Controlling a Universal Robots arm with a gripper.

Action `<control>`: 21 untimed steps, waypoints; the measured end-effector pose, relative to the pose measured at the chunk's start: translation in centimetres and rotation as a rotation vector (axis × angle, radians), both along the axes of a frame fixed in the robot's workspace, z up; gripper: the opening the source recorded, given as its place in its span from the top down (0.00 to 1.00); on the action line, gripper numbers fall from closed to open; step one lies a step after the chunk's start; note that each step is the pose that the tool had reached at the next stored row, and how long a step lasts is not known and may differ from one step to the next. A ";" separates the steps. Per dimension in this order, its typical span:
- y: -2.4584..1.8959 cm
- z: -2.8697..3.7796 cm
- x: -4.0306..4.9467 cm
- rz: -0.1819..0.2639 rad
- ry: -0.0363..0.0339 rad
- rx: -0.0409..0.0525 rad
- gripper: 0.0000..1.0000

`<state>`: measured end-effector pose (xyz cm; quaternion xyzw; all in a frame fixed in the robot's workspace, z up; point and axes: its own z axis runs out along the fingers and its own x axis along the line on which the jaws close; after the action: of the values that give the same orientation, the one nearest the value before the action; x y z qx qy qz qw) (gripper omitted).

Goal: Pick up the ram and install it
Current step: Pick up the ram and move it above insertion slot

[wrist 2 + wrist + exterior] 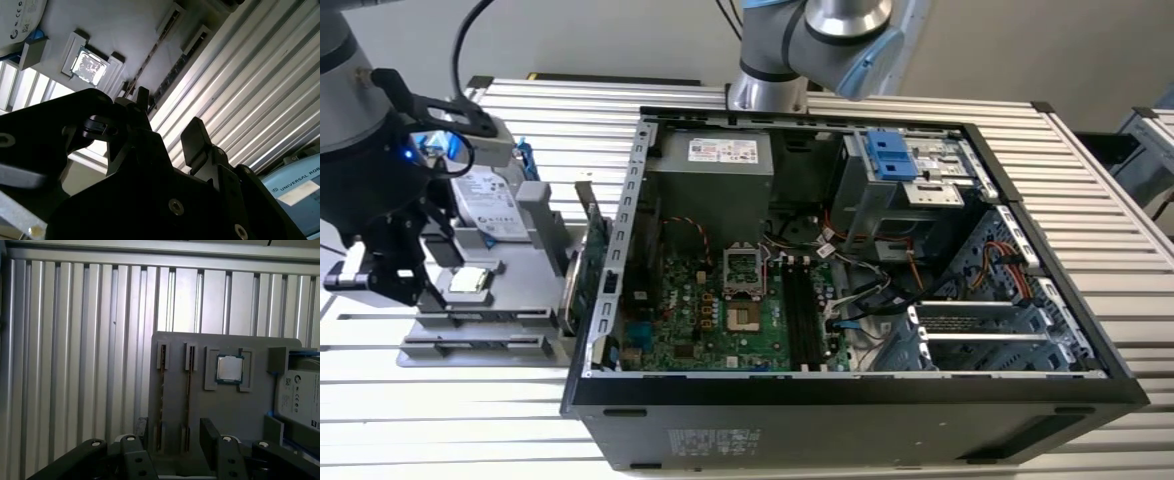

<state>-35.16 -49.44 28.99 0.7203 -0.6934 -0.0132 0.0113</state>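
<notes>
Two ram sticks stand edge-on as thin dark strips (161, 390) (188, 390) in slots of a grey fixture (220, 410). The second wrist view shows them as strips (149, 57) (172, 75) past my fingertips. My black gripper (175, 437) (170, 120) hovers above the fixture's end, open, one finger (141, 432) on either side of the two strips and touching neither. In the exterior view my gripper (390, 282) hangs over the fixture (520, 300) at the exterior view's left, beside the open computer case (854, 395).
On the fixture also lie a processor chip (230, 368) and a silver hard drive (300, 400). A large green card (594, 260) stands between fixture and case. The motherboard (707, 310) has long black memory slots (803, 310). A second arm's base (767, 85) stands behind the case.
</notes>
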 end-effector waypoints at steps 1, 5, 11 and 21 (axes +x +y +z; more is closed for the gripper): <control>0.00 -0.08 0.00 0.000 0.0001 -0.0001 0.00; 0.00 -0.40 0.02 0.000 0.0002 -0.0001 0.00; -0.02 -0.91 0.03 0.000 0.0001 -0.0002 0.00; -0.21 -1.63 0.13 0.000 0.0002 -0.0002 0.00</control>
<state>-35.03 -49.65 27.36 0.7203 -0.6934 -0.0132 0.0115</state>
